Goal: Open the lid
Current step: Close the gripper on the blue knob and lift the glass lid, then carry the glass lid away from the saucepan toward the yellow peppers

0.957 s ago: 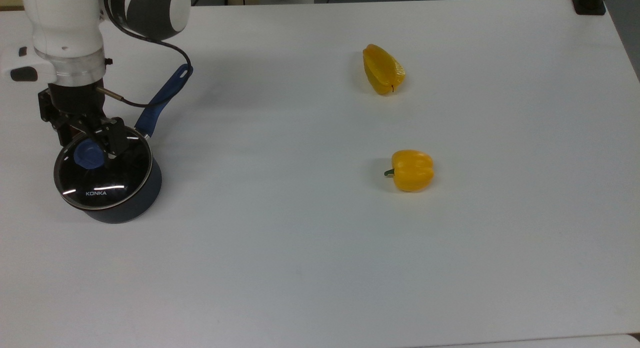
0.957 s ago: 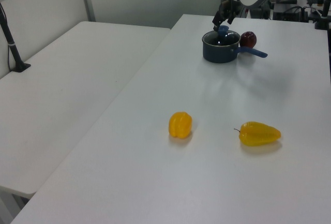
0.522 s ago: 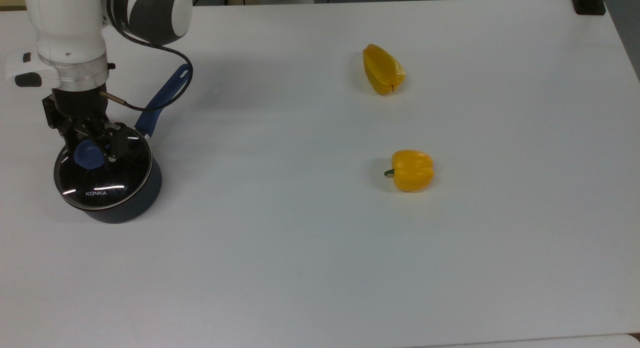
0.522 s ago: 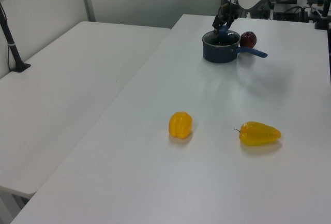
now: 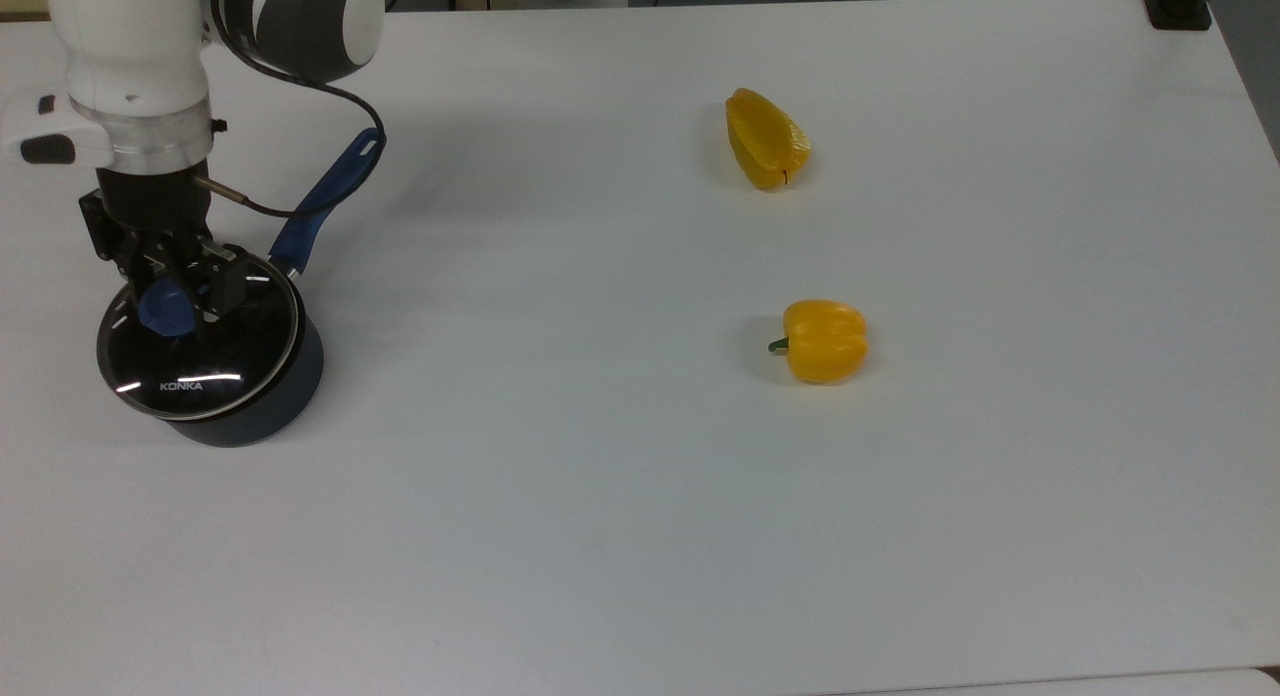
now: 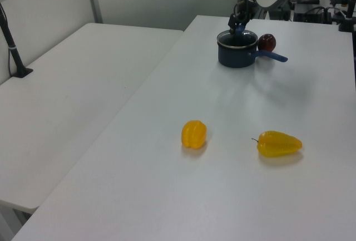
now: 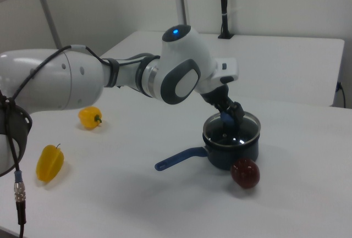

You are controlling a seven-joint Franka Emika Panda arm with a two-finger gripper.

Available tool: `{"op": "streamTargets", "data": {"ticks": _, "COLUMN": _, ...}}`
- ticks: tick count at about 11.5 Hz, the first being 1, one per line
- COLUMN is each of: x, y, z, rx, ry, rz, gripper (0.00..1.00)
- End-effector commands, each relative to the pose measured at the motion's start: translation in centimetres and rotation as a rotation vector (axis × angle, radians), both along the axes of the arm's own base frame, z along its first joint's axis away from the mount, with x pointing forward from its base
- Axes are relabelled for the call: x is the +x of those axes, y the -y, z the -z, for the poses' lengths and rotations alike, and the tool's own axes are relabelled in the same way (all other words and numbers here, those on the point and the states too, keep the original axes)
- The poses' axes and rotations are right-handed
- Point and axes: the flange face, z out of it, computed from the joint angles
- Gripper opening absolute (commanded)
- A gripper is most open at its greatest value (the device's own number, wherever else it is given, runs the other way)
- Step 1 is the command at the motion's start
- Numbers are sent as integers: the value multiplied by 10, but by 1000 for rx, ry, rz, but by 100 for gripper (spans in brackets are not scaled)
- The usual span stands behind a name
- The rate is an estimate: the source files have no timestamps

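Observation:
The glass lid (image 5: 205,361) with white KONKA lettering hangs slightly raised over the dark saucepan (image 5: 275,401), shifted a little toward the top view's left of the pan body. My gripper (image 5: 176,298) comes down from above and is shut on the lid's blue knob (image 5: 160,313). In the right view the gripper (image 7: 231,115) holds the knob while the lid (image 7: 237,130) hovers just above the saucepan (image 7: 234,153). The left view shows the gripper (image 6: 239,21) over the saucepan (image 6: 236,55) at the table's far end.
The pan's blue handle (image 5: 328,198) points up and right in the top view. A dark red ball (image 7: 245,173) lies beside the pan. Two yellow peppers (image 5: 766,138) (image 5: 823,340) lie far off on the white table (image 5: 600,496).
My fingers have shut on the blue knob. The lid has shifted a little toward the top view's left and come slightly off the saucepan.

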Motion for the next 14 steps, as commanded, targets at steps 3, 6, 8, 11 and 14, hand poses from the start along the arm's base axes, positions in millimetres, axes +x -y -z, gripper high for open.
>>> {"op": "streamTargets", "data": {"ticks": 3, "x": -9, "y": -27, "z": -52, "rx": 36, "ry": 70, "rz": 51, "gripper": 45}}
{"op": "streamTargets", "data": {"ticks": 6, "x": -4, "y": -97, "z": -53, "rx": 70, "ry": 65, "rz": 17, "gripper": 45}}
{"op": "streamTargets", "data": {"ticks": 8, "x": -3, "y": -146, "z": -40, "rx": 89, "ry": 44, "rz": 6, "gripper": 45}}
{"op": "streamTargets", "data": {"ticks": 11, "x": -3, "y": -235, "z": -5, "rx": 49, "ry": 4, "rz": -19, "gripper": 45}}
{"op": "streamTargets", "data": {"ticks": 14, "x": -2, "y": -286, "z": 30, "rx": 52, "ry": -37, "rz": -72, "gripper": 45}}
